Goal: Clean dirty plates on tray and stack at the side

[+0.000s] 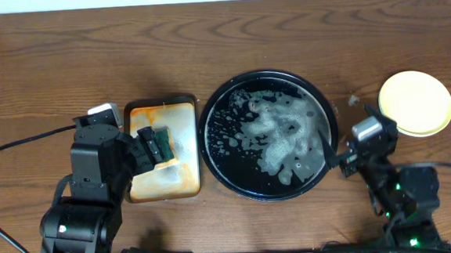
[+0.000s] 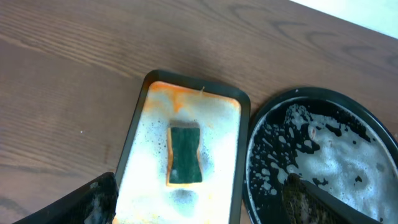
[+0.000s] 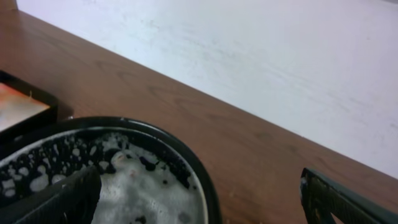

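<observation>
The round black tray (image 1: 219,154) sits mid-table, wet with white foam; it also shows in the left wrist view (image 2: 261,130) and the right wrist view (image 3: 186,155). No plate shows clearly in it. One pale yellow plate (image 1: 415,103) lies on the bare wood at the right. No mint-green plate is visible, and I cannot tell if any lies under the yellow one. My left gripper (image 1: 146,141) (image 2: 199,208) is open and empty, high above a green sponge (image 2: 185,154). My right gripper (image 1: 333,155) (image 3: 199,205) is open and empty, high above the table near the tray's right rim.
A smaller rectangular black-rimmed tray (image 1: 188,156) with an orange-stained white surface sits left of the round tray and holds the sponge (image 1: 162,142). Cables run along the front edge. A white wall (image 3: 280,62) stands behind the table.
</observation>
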`<control>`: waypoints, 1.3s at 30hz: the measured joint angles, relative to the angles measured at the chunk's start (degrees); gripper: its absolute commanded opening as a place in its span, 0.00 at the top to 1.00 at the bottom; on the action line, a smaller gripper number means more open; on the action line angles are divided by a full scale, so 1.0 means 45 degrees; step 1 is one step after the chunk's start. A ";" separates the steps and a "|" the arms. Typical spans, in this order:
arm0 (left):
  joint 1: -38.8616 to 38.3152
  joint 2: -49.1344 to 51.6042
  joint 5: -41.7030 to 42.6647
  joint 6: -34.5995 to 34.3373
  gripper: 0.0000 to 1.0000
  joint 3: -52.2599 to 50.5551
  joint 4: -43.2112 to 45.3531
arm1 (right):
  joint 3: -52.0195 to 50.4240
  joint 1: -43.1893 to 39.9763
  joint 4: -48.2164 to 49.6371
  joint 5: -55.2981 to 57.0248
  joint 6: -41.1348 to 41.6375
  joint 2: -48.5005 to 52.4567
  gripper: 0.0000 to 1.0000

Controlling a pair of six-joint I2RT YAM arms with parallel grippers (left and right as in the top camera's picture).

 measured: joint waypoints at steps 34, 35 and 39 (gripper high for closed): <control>0.0000 0.0000 0.0000 0.0000 0.14 0.0000 -0.0005 | -0.3920 0.0000 0.0058 0.0272 -0.0097 -0.5435 0.01; 0.0000 0.0000 0.0000 0.0000 0.14 0.0000 0.0000 | -0.3920 0.0000 -0.0068 0.0272 -0.0097 -0.5435 0.01; 0.0000 0.0000 0.0000 0.0000 0.14 0.0000 -0.0005 | -0.3920 0.0000 -0.0442 0.0287 -0.0097 -0.5435 0.01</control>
